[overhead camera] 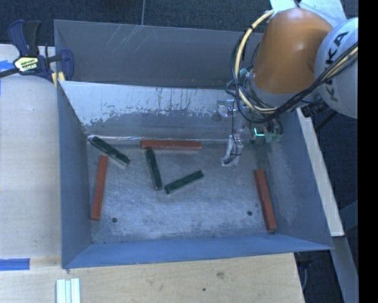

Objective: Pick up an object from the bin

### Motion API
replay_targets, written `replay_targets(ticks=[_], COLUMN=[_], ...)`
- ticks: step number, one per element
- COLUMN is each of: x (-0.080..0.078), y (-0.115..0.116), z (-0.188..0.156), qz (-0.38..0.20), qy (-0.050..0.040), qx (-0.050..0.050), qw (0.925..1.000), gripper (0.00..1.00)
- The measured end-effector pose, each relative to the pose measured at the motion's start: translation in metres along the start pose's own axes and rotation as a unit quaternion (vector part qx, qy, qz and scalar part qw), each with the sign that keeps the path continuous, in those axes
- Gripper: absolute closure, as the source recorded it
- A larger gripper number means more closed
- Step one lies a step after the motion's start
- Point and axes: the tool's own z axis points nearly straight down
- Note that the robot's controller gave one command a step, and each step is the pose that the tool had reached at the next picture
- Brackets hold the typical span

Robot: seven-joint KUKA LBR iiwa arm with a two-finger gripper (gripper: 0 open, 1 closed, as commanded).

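The claw (231, 151) hangs low at the back right of the bin (176, 250). I cannot tell if it is spread or pressed together. I see nothing in it.

The nearest thing is a red stick (170, 145) lying flat along the back wall. Its right end is near the claw, on the claw's left. Another red stick (264, 201) lies by the right wall, below the claw. A third red stick (99, 188) is by the left wall. Three dark green sticks (153, 169) lie apart in the middle and at the left.

I think the picking has not begun yet. Next, the claw should move over one stick, turn to sit across it, go down and squeeze.
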Motion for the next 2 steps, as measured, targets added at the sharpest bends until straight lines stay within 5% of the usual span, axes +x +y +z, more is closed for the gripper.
replay_targets(ticks=[1,2], x=[0.005,0.045], y=[0.034,0.056], z=[0.127,0.133], qz=[-0.059,-0.063], qy=[-0.0026,-0.0013], qx=[0.000,0.000], qw=[0.9983,0.9980], gripper=[0.00,0.00])
